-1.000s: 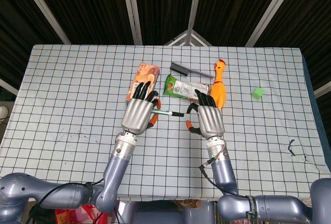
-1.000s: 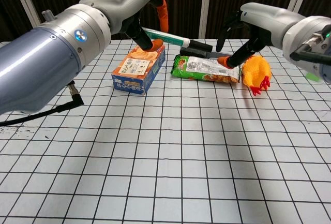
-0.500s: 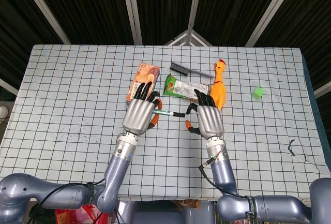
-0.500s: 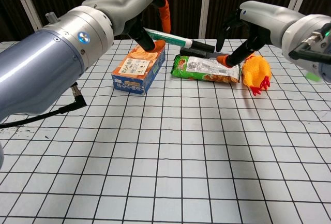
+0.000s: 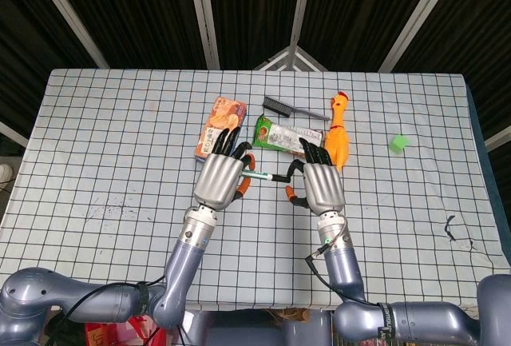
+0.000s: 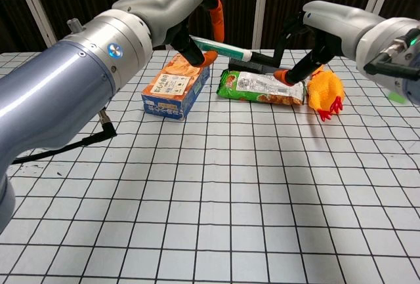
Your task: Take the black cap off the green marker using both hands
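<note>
My left hand (image 5: pixel 221 180) (image 6: pixel 172 3) holds the green marker (image 5: pixel 258 178) (image 6: pixel 222 48) level above the table, pinching the barrel between thumb and fingers. Its black cap (image 5: pixel 279 176) (image 6: pixel 262 57) points right toward my right hand (image 5: pixel 322 184) (image 6: pixel 326 23). That hand hovers with its fingers spread. The cap's tip reaches the gap between its thumb and fingers, and I see no grip closed on it.
Behind the hands lie an orange box (image 5: pixel 224 117) (image 6: pixel 176 86), a green snack packet (image 5: pixel 281 134) (image 6: pixel 262 88), a black comb (image 5: pixel 292 109) and a yellow rubber chicken (image 5: pixel 338 133) (image 6: pixel 326 90). A small green cube (image 5: pixel 398 143) sits on the checked table (image 5: pixel 96 138) at the right.
My left hand has carried the marker a little to the right, bringing the cap's tip up to my right hand. The right hand has barely moved.
</note>
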